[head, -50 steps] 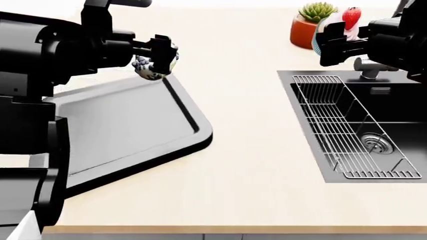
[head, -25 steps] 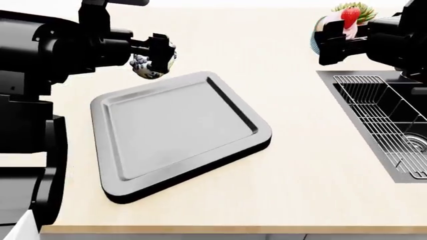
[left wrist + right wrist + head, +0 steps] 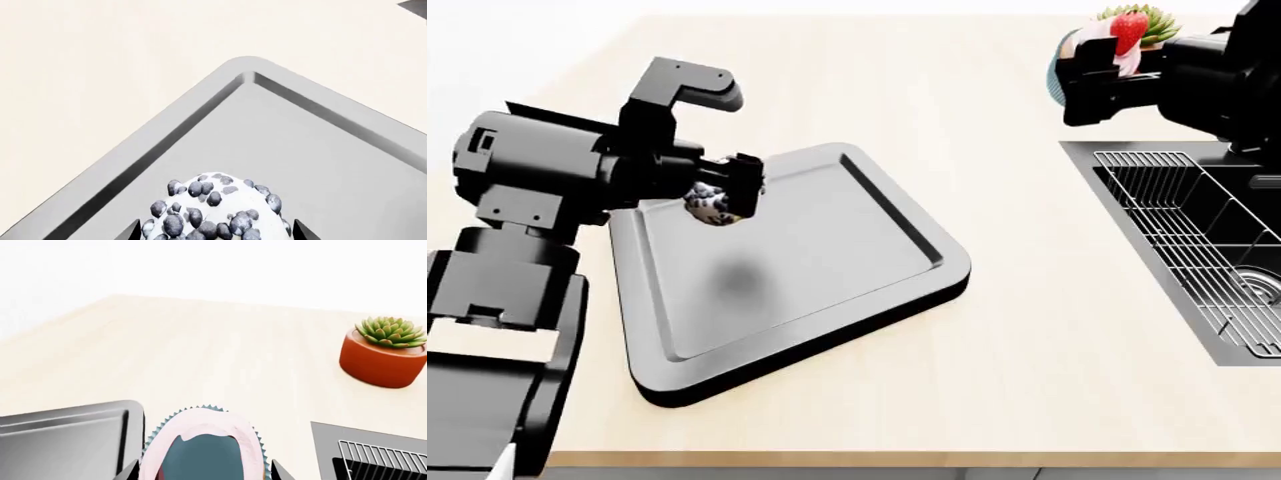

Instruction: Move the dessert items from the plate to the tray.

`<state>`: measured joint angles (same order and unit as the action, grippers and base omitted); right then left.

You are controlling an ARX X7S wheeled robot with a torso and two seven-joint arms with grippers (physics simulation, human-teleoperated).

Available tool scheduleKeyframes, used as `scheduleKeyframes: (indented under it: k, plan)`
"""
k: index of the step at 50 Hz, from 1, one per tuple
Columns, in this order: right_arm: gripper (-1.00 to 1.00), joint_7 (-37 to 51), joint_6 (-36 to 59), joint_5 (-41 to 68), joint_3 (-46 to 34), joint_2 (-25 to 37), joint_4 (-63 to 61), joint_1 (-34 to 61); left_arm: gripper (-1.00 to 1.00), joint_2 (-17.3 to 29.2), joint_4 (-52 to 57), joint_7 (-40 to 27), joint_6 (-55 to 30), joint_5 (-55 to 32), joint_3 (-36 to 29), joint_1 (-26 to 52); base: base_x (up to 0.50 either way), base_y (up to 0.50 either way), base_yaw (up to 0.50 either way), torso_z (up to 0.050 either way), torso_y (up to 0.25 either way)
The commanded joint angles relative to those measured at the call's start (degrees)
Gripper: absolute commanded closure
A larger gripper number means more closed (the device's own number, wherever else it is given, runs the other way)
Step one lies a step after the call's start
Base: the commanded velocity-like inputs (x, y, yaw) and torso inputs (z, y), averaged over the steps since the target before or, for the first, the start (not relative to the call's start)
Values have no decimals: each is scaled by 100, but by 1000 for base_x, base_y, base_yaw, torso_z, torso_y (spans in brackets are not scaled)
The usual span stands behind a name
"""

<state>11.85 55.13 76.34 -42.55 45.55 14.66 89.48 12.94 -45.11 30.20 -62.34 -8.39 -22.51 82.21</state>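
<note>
At the left, the left claw (image 3: 737, 195) is clamped on the doughnut (image 3: 710, 205) and holds it in the air above the far left corner of the tray (image 3: 868, 290), which lies on the worktop (image 3: 1014, 360). At the right, the right claw (image 3: 1090, 88) is closed around the cupcake (image 3: 1118, 40), high over the worktop. The cupcake is well apart from the tray and just beyond the sink (image 3: 1194, 250) with its wire rack (image 3: 1174, 215).

Both arms are matte black: the left arm (image 3: 534, 190) has bulky cylindrical joints over boxy segments, the right arm (image 3: 1214, 85) similar blocky housings.
</note>
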Motion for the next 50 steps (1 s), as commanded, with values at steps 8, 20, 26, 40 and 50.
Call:
scheduleKeyframes:
  k: [8, 20, 26, 40, 50]
  plan:
    - [100, -177, -79, -234, -50, -89, 158, 24, -100, -35, -873, 143, 464, 68, -243, 82, 0, 0, 0, 0, 0]
    - [100, -288, -327, -293, -14, -85, 13, -108, -100, 203, 155, -136, -92, -294, 526, 573, 0, 0, 0, 0, 1]
    - [100, -510, -574, -109, -64, -223, -936, -589, -100, 46, -798, -1286, 366, -322, 1597, 1374, 0, 0, 0, 0, 0]
    - [100, -1206, -717, -438, -860, -1257, -1091, -1196, -100, -3, -575, -1436, 263, -425, 1742, 1269, 0, 0, 0, 0, 0]
    - [100, -1600, -1053, -573, -1003, -2274, -156, -1234, -100, 29, 41, -1418, -47, -474, 1656, 858, 0, 0, 0, 0, 0]
